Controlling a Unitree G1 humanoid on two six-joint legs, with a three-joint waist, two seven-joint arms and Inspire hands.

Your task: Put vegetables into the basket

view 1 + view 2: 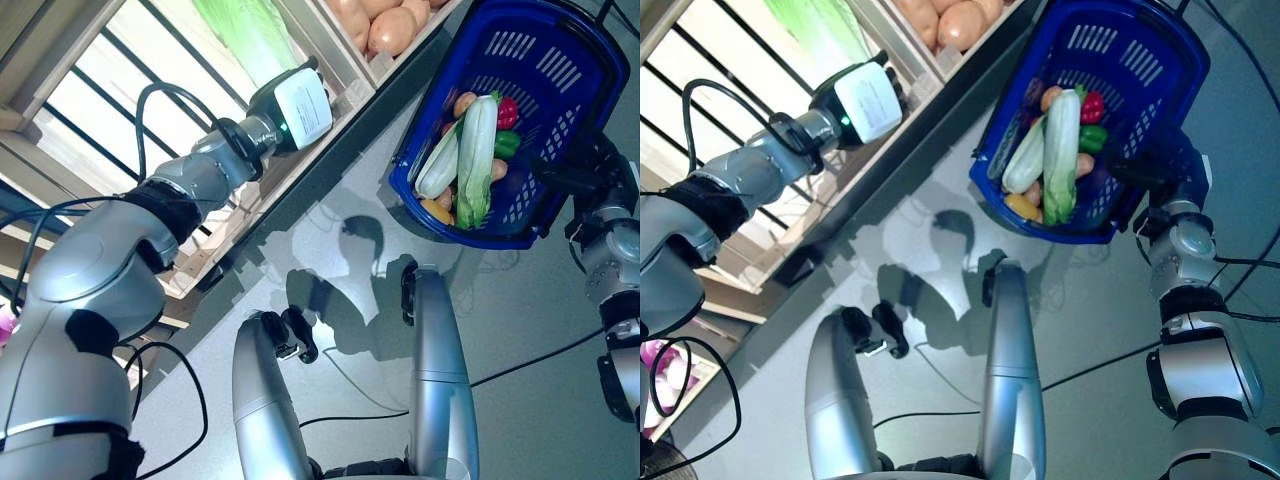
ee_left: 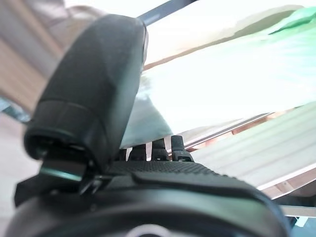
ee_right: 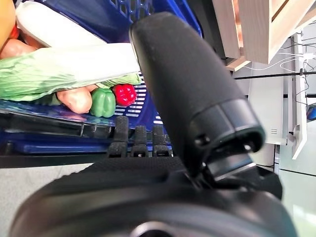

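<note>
Right hand [image 3: 148, 187] over basket [image 3: 74, 133] rim

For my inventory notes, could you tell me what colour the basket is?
The basket is blue, clearest in the left eye view.

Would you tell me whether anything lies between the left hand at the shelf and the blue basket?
Nothing visible does: open floor separates the left hand at the cabbage from the basket, under the right hand.

Slatted wooden shelf [image 1: 300, 150] with a cabbage [image 1: 245, 35] and potatoes [image 1: 385, 25].
</note>
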